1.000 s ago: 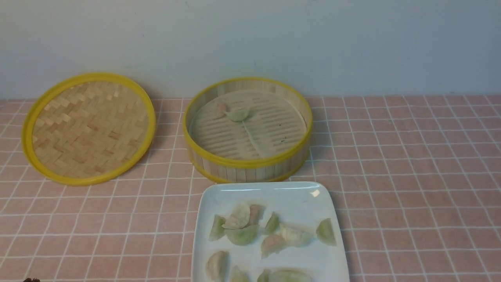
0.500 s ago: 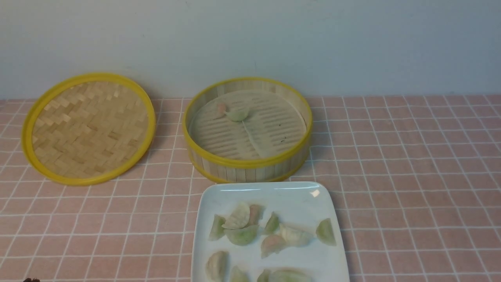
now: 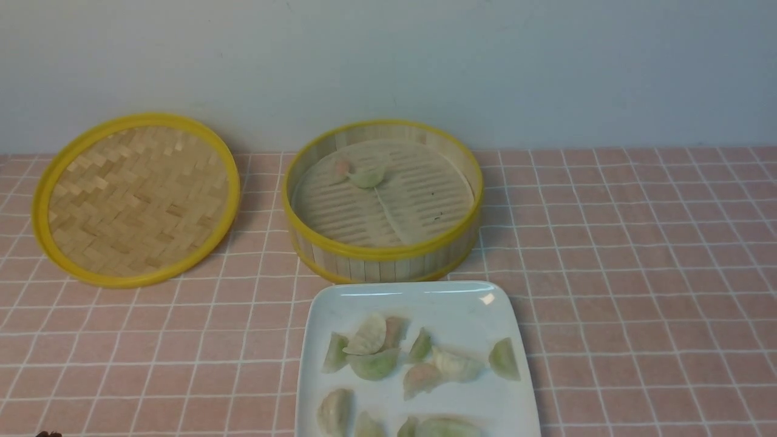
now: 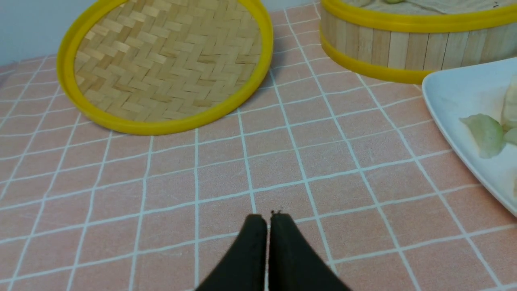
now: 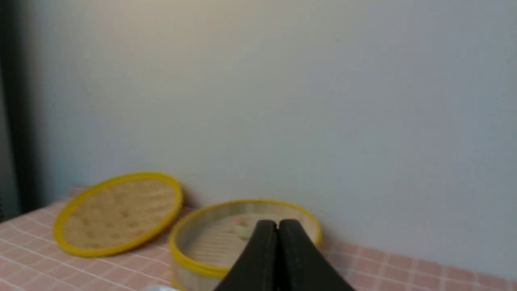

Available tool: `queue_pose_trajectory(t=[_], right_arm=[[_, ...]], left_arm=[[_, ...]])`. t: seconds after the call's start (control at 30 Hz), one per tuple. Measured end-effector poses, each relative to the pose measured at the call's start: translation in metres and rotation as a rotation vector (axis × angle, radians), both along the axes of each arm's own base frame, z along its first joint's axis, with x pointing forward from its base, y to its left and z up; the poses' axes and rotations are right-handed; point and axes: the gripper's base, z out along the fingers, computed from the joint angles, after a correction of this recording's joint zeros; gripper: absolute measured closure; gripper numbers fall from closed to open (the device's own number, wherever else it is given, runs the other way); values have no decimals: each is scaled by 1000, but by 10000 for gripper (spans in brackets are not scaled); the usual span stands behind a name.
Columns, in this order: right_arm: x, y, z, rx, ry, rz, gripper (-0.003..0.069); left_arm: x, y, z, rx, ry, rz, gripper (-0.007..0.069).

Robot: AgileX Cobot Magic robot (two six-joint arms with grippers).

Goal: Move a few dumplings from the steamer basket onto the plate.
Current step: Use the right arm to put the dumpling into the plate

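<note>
The steamer basket (image 3: 382,252) stands mid-table and holds two dumplings (image 3: 367,176) near its far side, one pale green, one pinkish. Just in front of it lies the white plate (image 3: 425,302) with several dumplings (image 3: 376,363) spread over it. Neither gripper shows in the front view. My left gripper (image 4: 268,216) is shut and empty, low over the tablecloth, left of the plate (image 4: 456,93) and its nearest dumpling (image 4: 486,135). The right gripper (image 5: 277,223) is shut and empty, raised, facing the steamer basket (image 5: 190,258) from a distance, with a dumpling (image 5: 242,230) showing beside its tips.
The flat woven lid (image 3: 136,197) with its yellow rim leans at the back left, next to the basket; it also shows as the lid (image 4: 161,60) in the left wrist view. A pink checked cloth (image 3: 637,273) covers the table, and a pale wall rises behind.
</note>
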Motion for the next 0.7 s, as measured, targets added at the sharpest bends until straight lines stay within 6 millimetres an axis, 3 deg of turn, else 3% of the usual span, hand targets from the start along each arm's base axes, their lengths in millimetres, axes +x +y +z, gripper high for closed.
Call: queue_pose_trajectory(t=[0.23,0.4,0.7], right_arm=[[24,-6,-69,-60,209,-343,673],[30,-9,-116,-83,357,-407,673],[31,-9,-114,-74,321,-407,673]], left_arm=[[0,0,0,0,2,0,631],[0,0,0,0,2,0,631],[0,0,0,0,2,0,631]])
